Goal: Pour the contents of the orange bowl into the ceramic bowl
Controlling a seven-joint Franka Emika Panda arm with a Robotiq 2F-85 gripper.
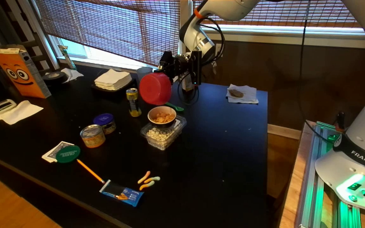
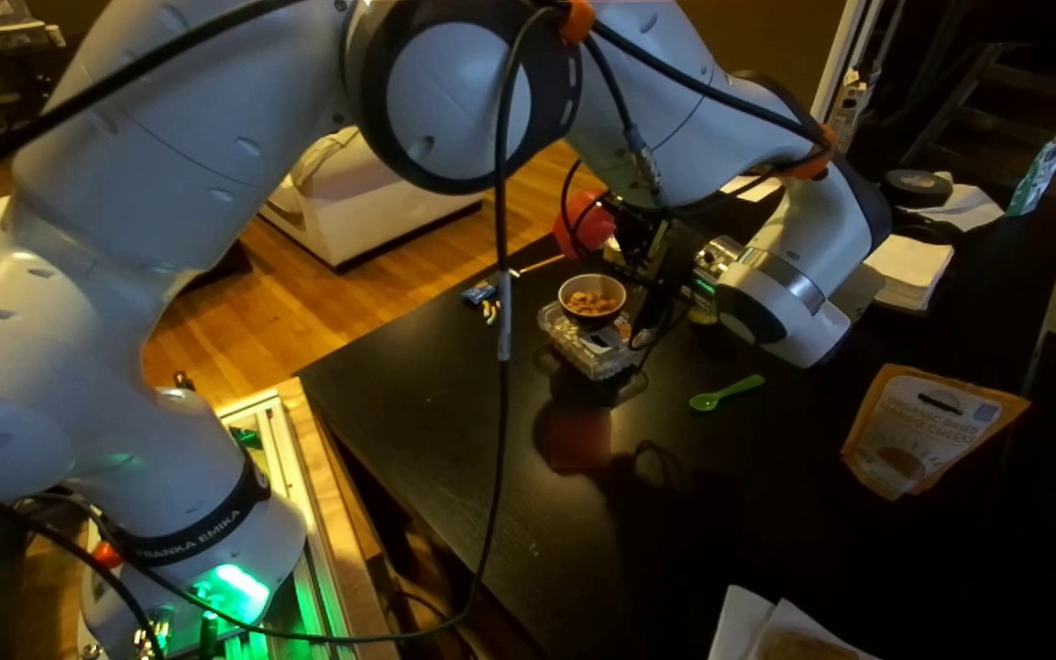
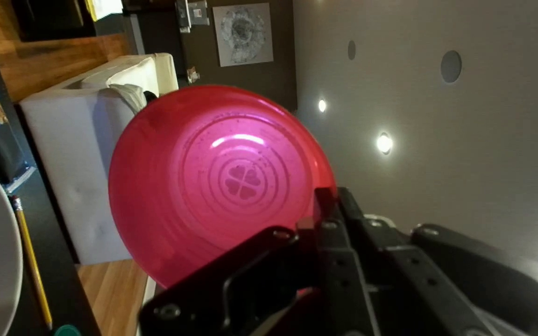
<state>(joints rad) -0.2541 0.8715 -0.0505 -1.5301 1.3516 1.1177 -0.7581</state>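
I have my hand [image 3: 335, 195] squeezed on the edge of the orange bowl [image 1: 155, 88], which looks red. The hand is almost all the way closed, with just that thin edge in its grip. The bowl is up in the air, tipped over on its side. In the wrist view I look right into it and see a clover shape [image 3: 243, 182]. Its round bottom points away from the hand, toward the camera in an exterior view. The line from opening to bottom lies nearly flat. Below it, the ceramic bowl [image 1: 156, 109] stands upright with flakes [image 1: 164, 118] in it. It seems to sit on a clear box [image 1: 181, 124] on the table [image 1: 223, 152].
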